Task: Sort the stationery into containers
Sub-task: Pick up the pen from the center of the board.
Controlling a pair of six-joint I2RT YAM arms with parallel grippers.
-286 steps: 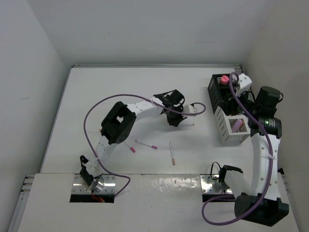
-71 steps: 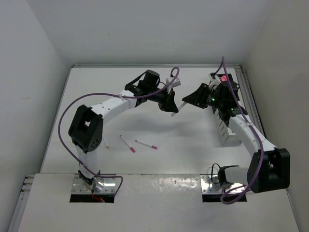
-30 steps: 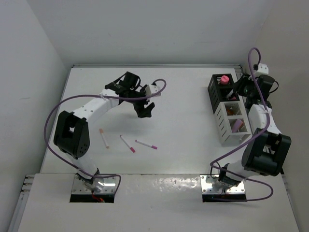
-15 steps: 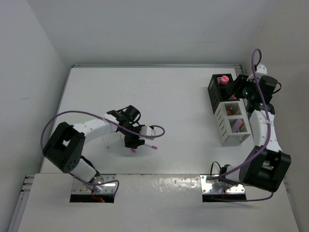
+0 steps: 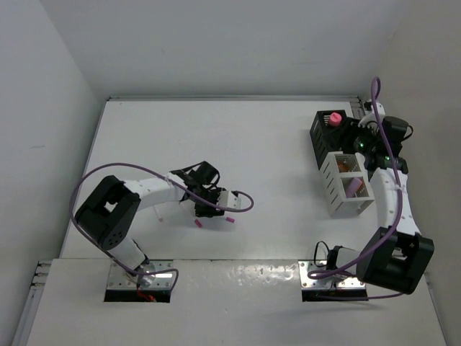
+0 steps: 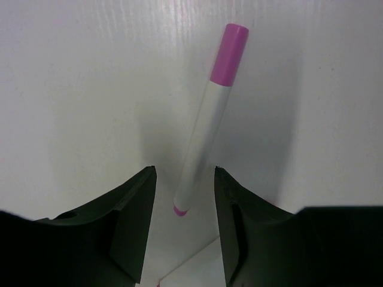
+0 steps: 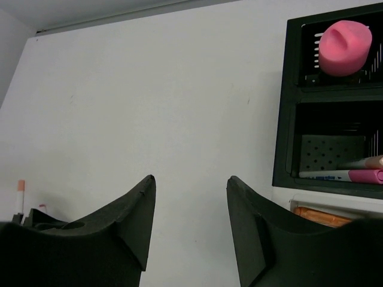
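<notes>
The left claw [image 6: 183,179] is down at the tabletop [image 5: 274,158] with its jaws partly open, one on each side of a white pen [image 6: 206,125] with a pink cap. A gap shows on both sides, so it straddles the pen and grips nothing. The pen lies flat, its cap pointing away from the claw. In the top view the pink tip of a second pen [image 5: 196,224] pokes out just beside the left arm.

The right claw [image 7: 188,185] hangs near the black holder [image 7: 287,107] at the far right – jaws apart, nothing between them. A chunky pink piece [image 7: 345,46] sits in the holder's far compartment, and a white-and-pink pen [image 7: 344,175] lies in the nearer one. The white rack [image 5: 335,191] stands against the holder – an orange piece [image 7: 320,216] is in it.
</notes>
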